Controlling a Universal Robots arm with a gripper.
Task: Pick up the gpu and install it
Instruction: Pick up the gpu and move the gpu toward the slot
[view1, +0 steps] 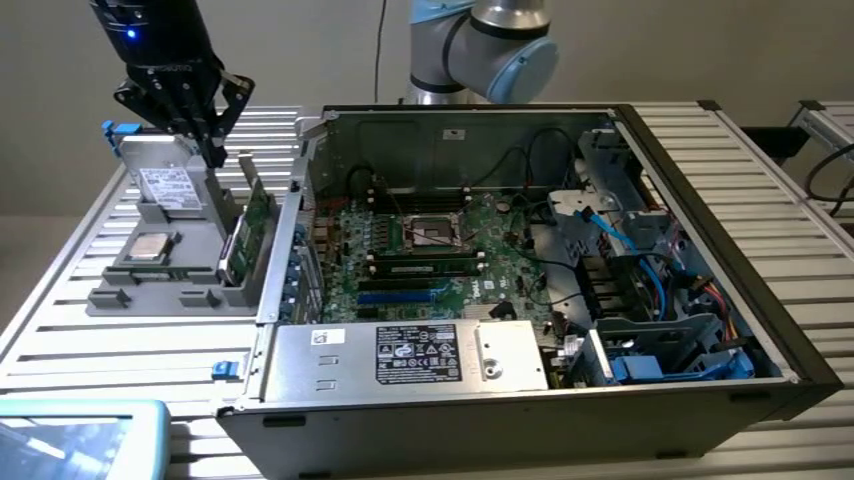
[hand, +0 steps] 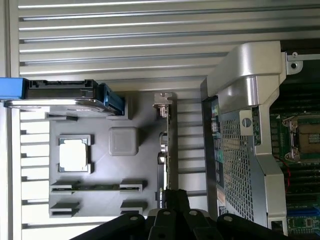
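The gpu (view1: 252, 226) is a green card standing on edge in a slot of the grey parts holder (view1: 160, 290), just outside the open computer case at the exterior view's left. In the wrist view the gpu (hand: 168, 150) shows edge-on, with its silver bracket (hand: 163, 98) at one end. My gripper (view1: 214, 150) hangs above the holder's far end, close to the card's upper corner, its black fingers together with nothing between them. In the wrist view my gripper (hand: 175, 197) lines up over the card's thin edge.
The holder also carries a silver hard drive (view1: 171, 190), a CPU chip (view1: 150, 247) and a memory stick (hand: 95, 187). The open case (view1: 787, 340) lies on the slatted table with its motherboard (view1: 414, 250) and power supply (view1: 414, 355) exposed. A blue-rimmed screen (view1: 74, 435) sits at the front left.
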